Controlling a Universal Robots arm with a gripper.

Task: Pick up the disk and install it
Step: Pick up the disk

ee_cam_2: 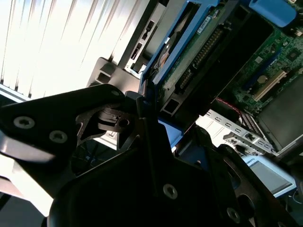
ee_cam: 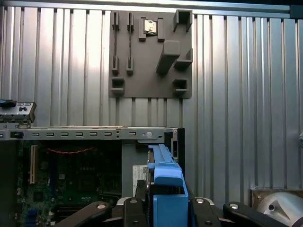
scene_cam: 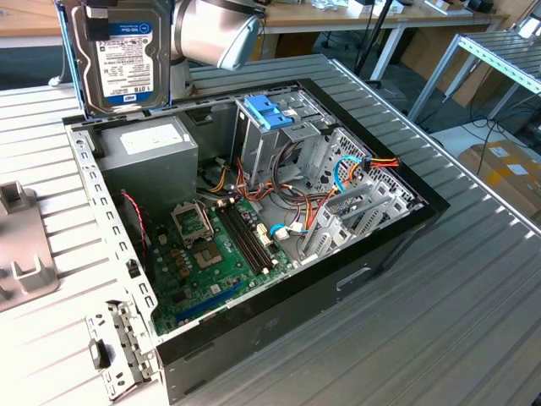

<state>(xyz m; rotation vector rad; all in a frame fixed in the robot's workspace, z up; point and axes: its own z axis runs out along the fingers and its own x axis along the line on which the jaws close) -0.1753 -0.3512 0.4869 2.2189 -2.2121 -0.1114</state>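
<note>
The disk (scene_cam: 118,55), a dark hard drive with a white label and bright blue side rails, hangs upright above the back left corner of the open computer case (scene_cam: 406,228), over the grey power-supply box (scene_cam: 152,152). In the first wrist view my gripper (ee_cam: 165,210) is shut on the disk, with black fingers (ee_cam: 135,208) pressing either side of its blue tab (ee_cam: 166,182). The second wrist view shows the disk (ee_cam_2: 189,66) edge-on, its connector side and blue rail reaching out from the gripper (ee_cam_2: 151,123). The arm's silver wrist joint (scene_cam: 215,30) sits just beside the disk.
Inside the case lie a green motherboard (scene_cam: 211,254), coloured cables (scene_cam: 355,165) and a metal drive cage (scene_cam: 292,139) topped by a pale blue bracket (scene_cam: 269,110). A grey fixture plate (ee_cam: 151,52) rests on the ribbed metal table (scene_cam: 473,321) beside the case. Cardboard boxes (scene_cam: 507,169) stand at the exterior view's right.
</note>
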